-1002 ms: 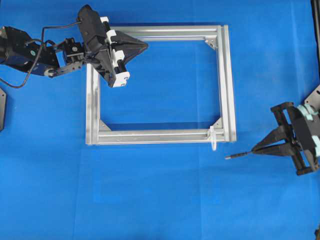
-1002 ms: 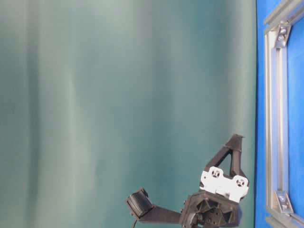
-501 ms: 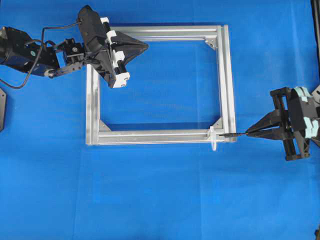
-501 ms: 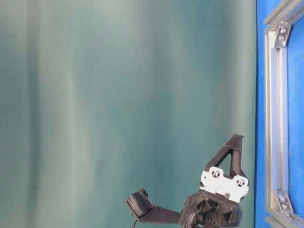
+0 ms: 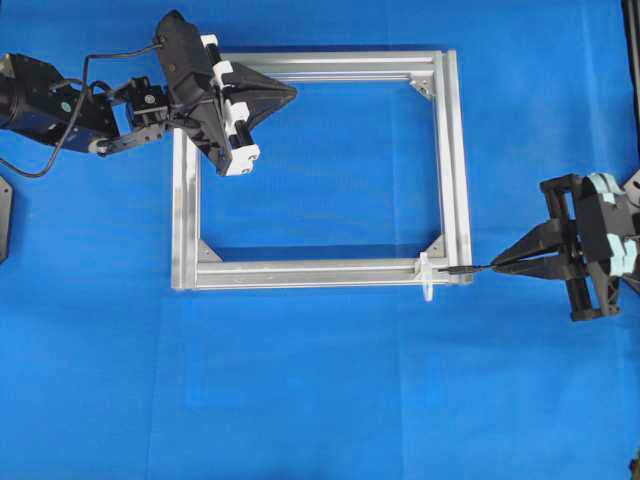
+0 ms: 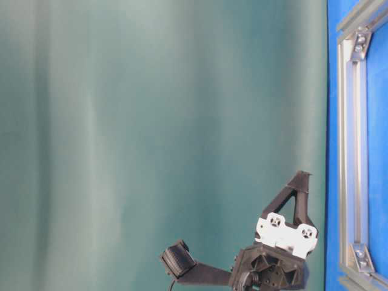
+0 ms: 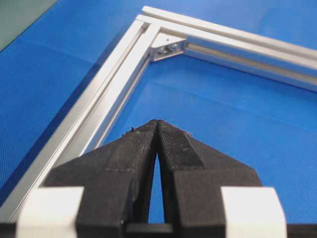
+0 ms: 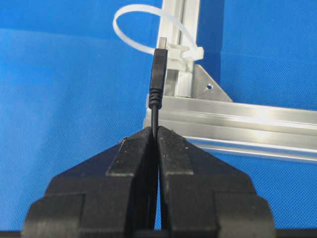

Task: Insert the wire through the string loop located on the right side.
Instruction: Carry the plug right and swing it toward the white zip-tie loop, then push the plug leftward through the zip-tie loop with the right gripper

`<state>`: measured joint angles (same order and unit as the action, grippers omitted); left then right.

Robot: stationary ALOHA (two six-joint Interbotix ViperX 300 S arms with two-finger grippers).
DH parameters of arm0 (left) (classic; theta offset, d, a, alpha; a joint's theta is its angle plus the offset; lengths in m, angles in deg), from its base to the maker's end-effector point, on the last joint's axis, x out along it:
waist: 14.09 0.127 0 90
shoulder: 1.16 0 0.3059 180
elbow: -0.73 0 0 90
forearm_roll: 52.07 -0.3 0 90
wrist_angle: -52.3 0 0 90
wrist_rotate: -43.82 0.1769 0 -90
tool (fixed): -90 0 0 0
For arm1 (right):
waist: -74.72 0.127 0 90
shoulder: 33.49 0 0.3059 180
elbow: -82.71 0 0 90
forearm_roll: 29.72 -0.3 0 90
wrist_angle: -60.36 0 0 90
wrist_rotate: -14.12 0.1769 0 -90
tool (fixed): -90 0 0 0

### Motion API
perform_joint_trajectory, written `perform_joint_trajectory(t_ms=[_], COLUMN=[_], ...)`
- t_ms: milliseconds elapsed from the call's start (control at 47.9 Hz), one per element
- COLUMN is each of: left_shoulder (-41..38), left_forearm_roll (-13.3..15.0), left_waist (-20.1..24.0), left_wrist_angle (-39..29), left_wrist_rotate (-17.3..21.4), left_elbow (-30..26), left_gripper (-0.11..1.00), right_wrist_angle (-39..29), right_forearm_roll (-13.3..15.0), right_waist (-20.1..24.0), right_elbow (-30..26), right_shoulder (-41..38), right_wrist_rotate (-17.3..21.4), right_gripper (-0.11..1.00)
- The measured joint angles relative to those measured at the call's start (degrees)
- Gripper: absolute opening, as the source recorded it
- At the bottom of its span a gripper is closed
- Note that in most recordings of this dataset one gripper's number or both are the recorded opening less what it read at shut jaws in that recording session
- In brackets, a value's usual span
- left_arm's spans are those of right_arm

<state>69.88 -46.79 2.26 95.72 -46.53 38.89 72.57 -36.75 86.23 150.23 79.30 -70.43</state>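
There was one silver frame lying on the blue table, with two robot grippers near it. The right gripper was pinching one black wire between its closed fingers. The wire's plug pointed at the one white string loop, which sat on the frame's near right corner. The plug's tip was just in front of the loop. The left gripper was pressed together, holding nothing, above the frame's far left corner.

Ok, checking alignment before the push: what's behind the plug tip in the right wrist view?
Behind the plug, held by the right claw, stands the white loop on the frame, then blue cloth. The plug hides part of the loop's base.
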Motion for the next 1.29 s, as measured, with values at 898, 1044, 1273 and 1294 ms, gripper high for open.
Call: perform_joint_trajectory(t_ms=[898, 1044, 1273, 1294], left_shoulder=[0.00, 0.00, 0.00, 0.00], left_forearm_roll=[0.00, 0.00, 0.00, 0.00], left_waist=[-0.09, -0.09, -0.09, -0.09], left_wrist_angle=[0.00, 0.00, 0.00, 0.00], left_wrist_rotate=[0.00, 0.00, 0.00, 0.00], left_elbow=[0.00, 0.00, 0.00, 0.00], left_gripper=[0.00, 0.00, 0.00, 0.00], right_wrist_angle=[0.79, 0.88, 0.88, 0.88], right_forearm_roll=[0.00, 0.00, 0.00, 0.00], right_waist=[0.00, 0.00, 0.00, 0.00], right_elbow=[-0.09, -0.09, -0.09, 0.00], right_shoulder=[-0.97, -0.97, -0.97, -0.97], right_wrist_rotate=[0.00, -0.09, -0.09, -0.09], right_gripper=[-0.03, -0.03, -0.03, -0.03])
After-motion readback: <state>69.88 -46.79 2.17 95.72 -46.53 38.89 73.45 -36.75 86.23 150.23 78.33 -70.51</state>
